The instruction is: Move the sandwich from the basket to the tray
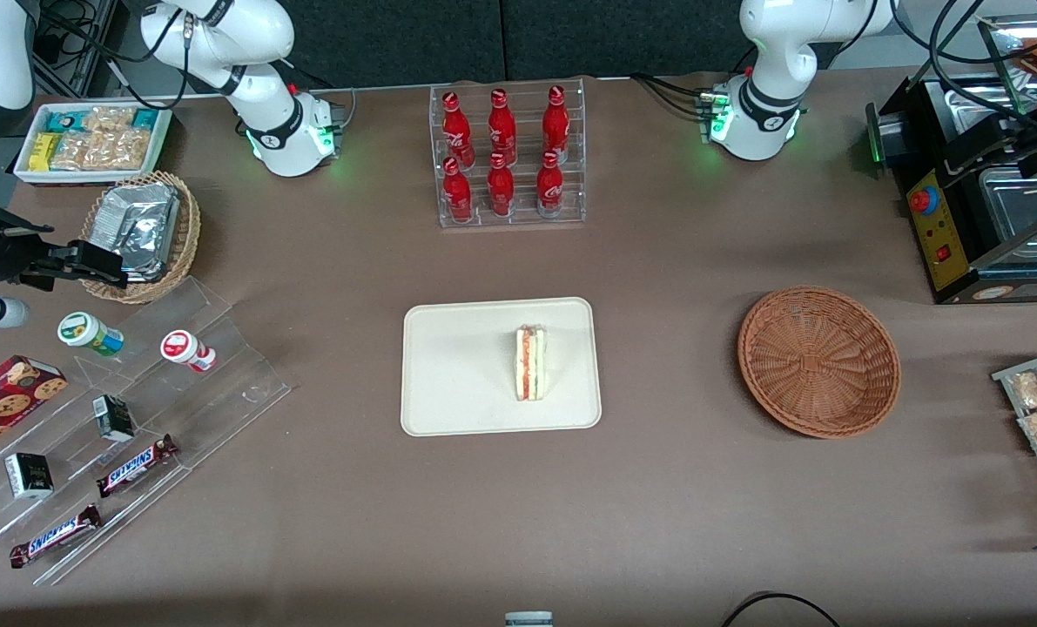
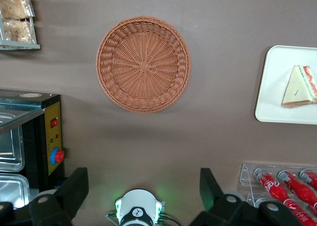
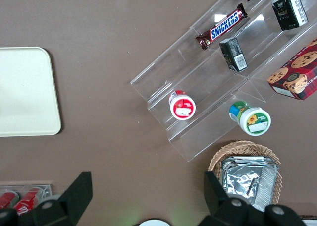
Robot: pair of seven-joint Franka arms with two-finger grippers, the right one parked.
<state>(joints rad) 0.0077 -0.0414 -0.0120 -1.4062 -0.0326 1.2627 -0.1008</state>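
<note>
The pincer [image 2: 143, 189] hangs high, its fingers spread wide.

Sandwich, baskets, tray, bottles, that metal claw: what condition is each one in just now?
Sandwich: on the tray, standing on edge, free.
Tray: flat, holds only the sandwich.
Basket: upright, empty.
Gripper: high above the table near the basket, jaws open, holding nothing.
Cola bottles: upright in their rack, capped.
Tan basket: holds foil packets.
</note>
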